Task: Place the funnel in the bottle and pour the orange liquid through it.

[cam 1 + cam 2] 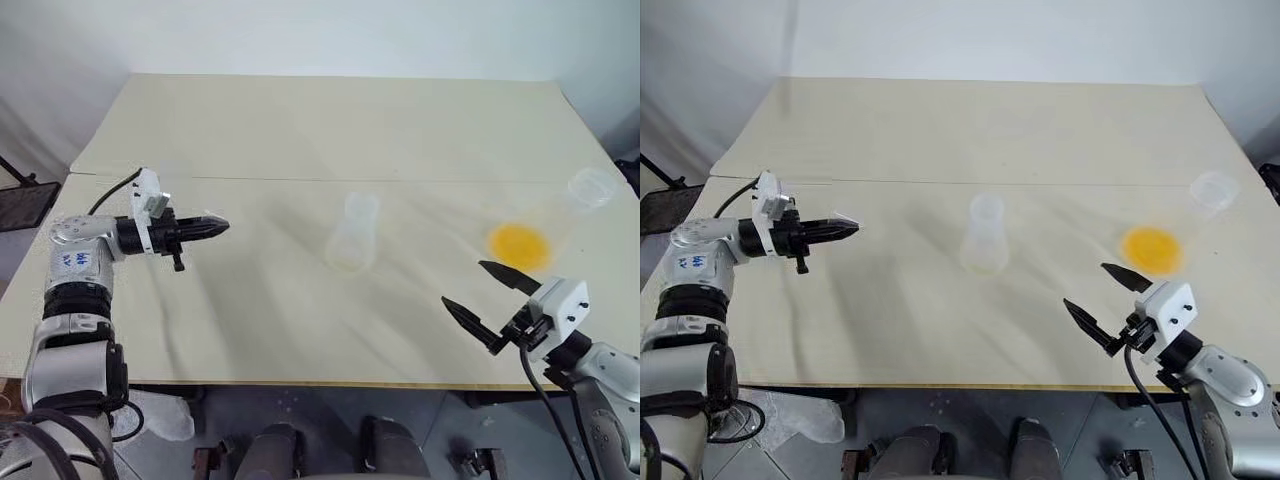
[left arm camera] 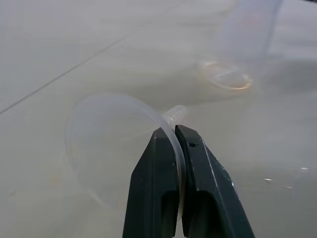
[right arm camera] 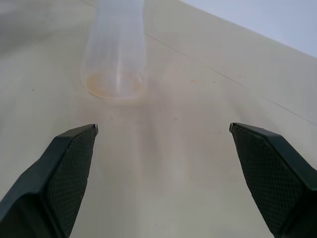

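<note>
My left gripper (image 1: pixel 222 226) hovers over the table's left side, shut on the rim of the clear funnel (image 2: pixel 111 141), whose thin spout (image 2: pixel 174 113) sticks out past the fingertips. The bottle (image 1: pixel 355 238), an empty clear conical flask, stands upright at the table's middle, well to the right of that gripper; it also shows ahead in the right wrist view as the bottle (image 3: pixel 116 59). The orange liquid (image 1: pixel 519 244) lies as a shallow pool in a second clear flask (image 1: pixel 590 187) at the right. My right gripper (image 1: pixel 464 283) stands open near the front edge, just short of that flask, holding nothing.
The pale wooden table (image 1: pixel 300 130) has a seam running across it behind the flasks. Its front edge (image 1: pixel 330 383) lies close under my right gripper. A black stand (image 1: pixel 22 195) sits off the table's left side.
</note>
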{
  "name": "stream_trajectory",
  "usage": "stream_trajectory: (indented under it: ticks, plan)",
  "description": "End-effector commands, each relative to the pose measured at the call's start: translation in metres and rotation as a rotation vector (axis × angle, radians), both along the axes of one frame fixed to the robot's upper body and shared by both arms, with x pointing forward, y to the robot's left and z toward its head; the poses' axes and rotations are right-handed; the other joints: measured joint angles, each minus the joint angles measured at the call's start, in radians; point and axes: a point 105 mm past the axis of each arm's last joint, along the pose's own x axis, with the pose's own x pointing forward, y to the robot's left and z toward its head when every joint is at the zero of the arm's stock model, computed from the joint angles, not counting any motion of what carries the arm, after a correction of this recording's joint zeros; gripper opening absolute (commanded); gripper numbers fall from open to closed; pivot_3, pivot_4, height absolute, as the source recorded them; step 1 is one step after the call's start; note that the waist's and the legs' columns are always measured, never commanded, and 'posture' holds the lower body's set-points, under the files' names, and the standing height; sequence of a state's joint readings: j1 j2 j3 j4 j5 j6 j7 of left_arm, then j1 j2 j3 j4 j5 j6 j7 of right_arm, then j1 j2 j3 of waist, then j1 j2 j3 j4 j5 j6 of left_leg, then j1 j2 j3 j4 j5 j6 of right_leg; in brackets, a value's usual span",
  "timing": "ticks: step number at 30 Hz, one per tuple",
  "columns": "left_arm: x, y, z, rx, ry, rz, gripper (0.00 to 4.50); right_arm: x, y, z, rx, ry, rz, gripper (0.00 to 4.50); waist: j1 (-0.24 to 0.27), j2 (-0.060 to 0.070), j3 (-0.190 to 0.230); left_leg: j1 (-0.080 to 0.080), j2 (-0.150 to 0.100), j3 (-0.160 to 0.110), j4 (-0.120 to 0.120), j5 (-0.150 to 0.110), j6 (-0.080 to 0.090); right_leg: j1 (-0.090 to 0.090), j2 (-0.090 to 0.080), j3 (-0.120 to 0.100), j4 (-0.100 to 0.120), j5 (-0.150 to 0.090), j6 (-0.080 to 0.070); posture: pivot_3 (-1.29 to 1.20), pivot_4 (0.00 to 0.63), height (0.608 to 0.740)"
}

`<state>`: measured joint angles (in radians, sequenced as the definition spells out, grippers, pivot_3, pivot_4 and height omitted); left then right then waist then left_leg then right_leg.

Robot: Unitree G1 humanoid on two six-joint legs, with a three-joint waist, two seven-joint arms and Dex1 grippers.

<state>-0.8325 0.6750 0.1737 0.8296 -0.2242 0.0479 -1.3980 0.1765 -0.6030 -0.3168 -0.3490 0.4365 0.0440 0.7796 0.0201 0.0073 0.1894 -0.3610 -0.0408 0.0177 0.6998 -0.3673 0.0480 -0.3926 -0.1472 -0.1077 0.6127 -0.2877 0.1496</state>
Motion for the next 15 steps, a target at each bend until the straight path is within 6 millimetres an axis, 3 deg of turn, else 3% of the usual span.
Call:
stream_trajectory:
  ticks: [1,7,15]
  plan:
    - [-0.008,-0.013,0.018,-0.059,-0.095,-0.067,0.02,-0.001,0.003,0.006,0.002,-0.03,0.009,4.5,0.002,0.0,0.0,0.0,0.0,0.0,0.0,0.0,0.0,0.0,0.0,0.0,0.0,0.0,0.0,0.0,0.15,0.74]
    - [-0.011,-0.022,0.033,-0.084,-0.146,-0.091,0.02,-0.004,0.003,0.006,0.006,-0.033,0.001,4.5,0.002,0.0,0.0,-0.001,0.0,-0.002,0.001,0.0,0.0,0.0,0.0,0.0,0.0,0.0,0.0,0.0,0.15,0.74]
    - [-0.009,-0.038,0.071,-0.05,-0.26,-0.199,0.02,-0.007,0.002,0.005,0.01,-0.036,-0.018,4.5,0.006,0.0,0.0,-0.002,-0.001,-0.002,0.002,0.0,0.0,0.0,0.0,-0.001,-0.001,0.0,0.0,0.0,0.15,0.74]
